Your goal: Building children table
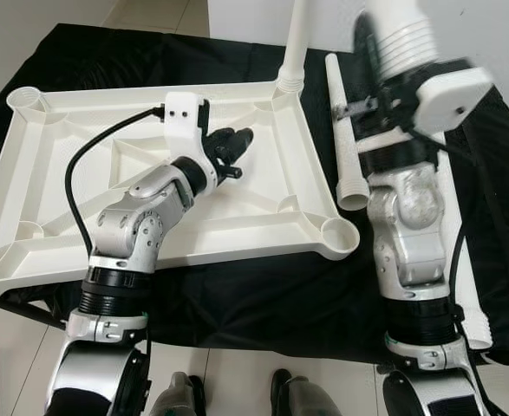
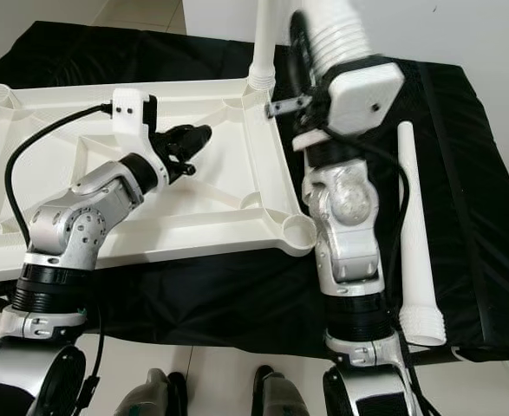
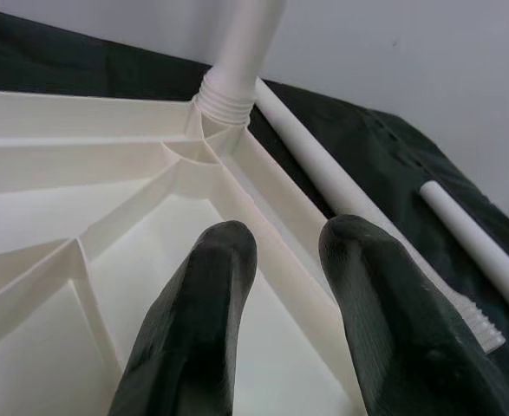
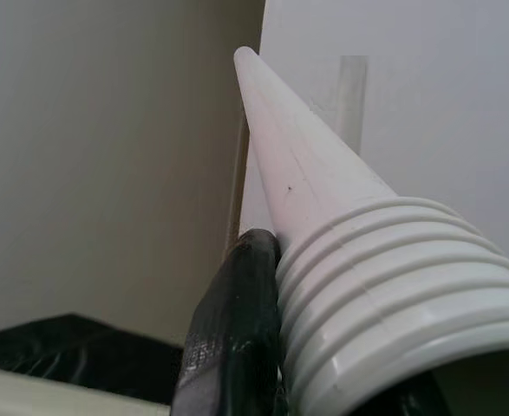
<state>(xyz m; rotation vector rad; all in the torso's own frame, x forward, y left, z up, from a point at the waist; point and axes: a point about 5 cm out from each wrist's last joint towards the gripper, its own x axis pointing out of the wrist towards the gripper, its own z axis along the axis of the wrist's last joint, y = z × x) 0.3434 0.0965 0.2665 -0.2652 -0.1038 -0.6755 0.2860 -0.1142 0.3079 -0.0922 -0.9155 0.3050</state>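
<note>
1. Black cloth (image 1: pixel 263 295): it covers the table across the whole middle of the frame and carries all the parts.
2. White tabletop (image 1: pixel 263 212): it lies upside down on the cloth, ribs facing up, filling the left and centre of the frame. A round socket sits at each visible corner.
3. Fitted leg (image 1: pixel 296 43): it stands upright in the tabletop's upper right corner socket, at the top centre of the frame.
4. Held leg (image 2: pixel 332 35): a white tapered leg with a threaded wide end, raised at the top of the frame, right of the fitted leg. The threaded end sits at the right gripper's jaws.
5. Loose legs: one (image 1: pixel 345 139) lies on the cloth just beside the tabletop's right edge; another (image 2: pixel 414 234) lies farther right, threaded end toward the lower frame.
6. Right gripper (image 4: pixel 263 286): raised in the upper right, jaws clamped on the held leg's threaded end.
7. Left gripper (image 1: pixel 237 143): it hovers over the tabletop's centre, pointing right. Jaws apart, holding nothing.
</note>
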